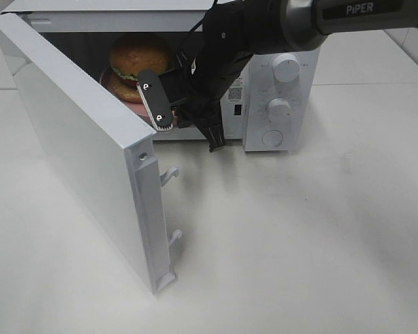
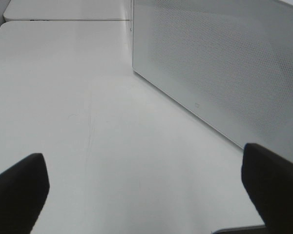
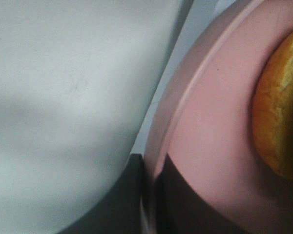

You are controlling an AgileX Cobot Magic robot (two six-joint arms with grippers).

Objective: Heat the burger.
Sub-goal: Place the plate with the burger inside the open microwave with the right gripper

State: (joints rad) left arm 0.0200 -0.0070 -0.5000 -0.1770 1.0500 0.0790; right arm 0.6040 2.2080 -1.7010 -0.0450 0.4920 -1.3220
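Pink plate [image 1: 115,85] carrying the burger [image 1: 138,56] sits inside the microwave [image 1: 279,83], door [image 1: 76,139] swung open. Right fingers [image 3: 118,210] closed on the plate rim. Left fingers [image 2: 17,190] spread wide above the table [image 1: 299,243], outside the microwave door.

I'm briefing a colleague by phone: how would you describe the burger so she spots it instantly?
Find the white microwave with its door swung open. Inside lies a pink plate, and the burger sits on it: the only thing with a glossy brown bun and green lettuce.
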